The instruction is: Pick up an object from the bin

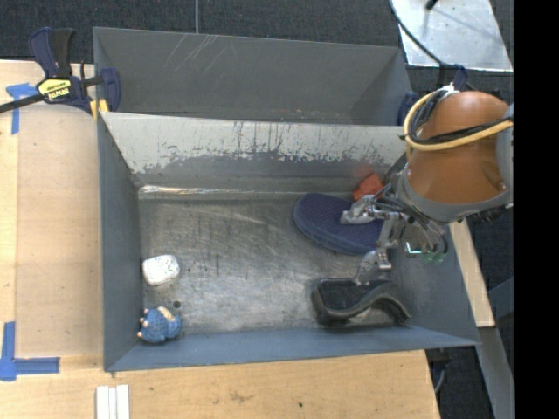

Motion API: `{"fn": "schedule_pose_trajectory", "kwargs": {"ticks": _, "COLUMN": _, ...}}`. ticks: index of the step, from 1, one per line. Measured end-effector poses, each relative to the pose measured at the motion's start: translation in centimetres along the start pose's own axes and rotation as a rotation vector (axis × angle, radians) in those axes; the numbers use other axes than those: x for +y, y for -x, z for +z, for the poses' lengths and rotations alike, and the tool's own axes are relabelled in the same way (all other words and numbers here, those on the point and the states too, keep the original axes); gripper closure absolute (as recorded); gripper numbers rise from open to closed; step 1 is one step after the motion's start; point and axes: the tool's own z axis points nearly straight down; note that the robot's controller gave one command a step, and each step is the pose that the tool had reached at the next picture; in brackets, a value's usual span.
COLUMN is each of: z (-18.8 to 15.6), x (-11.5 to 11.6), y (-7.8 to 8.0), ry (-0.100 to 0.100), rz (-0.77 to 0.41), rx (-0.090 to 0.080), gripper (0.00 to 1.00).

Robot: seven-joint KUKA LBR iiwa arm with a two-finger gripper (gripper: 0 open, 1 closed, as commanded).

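My gripper hangs at the right side of the bin with its fingers spread apart. One fingertip is over the right end of a dark blue, rounded slipper-like thing. The other fingertip is just above a black curved thing that lies near the bin's front wall. Whether the fingers touch the blue thing I cannot tell. A small red thing peeks out behind the blue one, partly hidden by the gripper.
A small white object and a blue toy-like lump lie in the front left corner. The arm's orange cover looms over the bin's right wall. Bare bin floor stretches across the middle and left.
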Motion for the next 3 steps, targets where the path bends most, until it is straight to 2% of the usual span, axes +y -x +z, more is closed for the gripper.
{"fn": "schedule_pose_trajectory", "kwargs": {"ticks": 1, "z": 7.9, "x": -1.3, "y": 7.6, "ry": 0.0, "rz": 0.018, "rx": -0.017, "gripper": 0.0}}
{"fn": "schedule_pose_trajectory", "kwargs": {"ticks": 2, "z": 7.2, "x": -1.3, "y": 7.9, "ry": -0.001, "rz": 0.018, "rx": -0.029, "gripper": 1.0}}
{"fn": "schedule_pose_trajectory", "kwargs": {"ticks": 3, "z": -5.4, "x": 1.4, "y": 6.9, "ry": -0.001, "rz": 0.005, "rx": -0.018, "gripper": 1.0}}
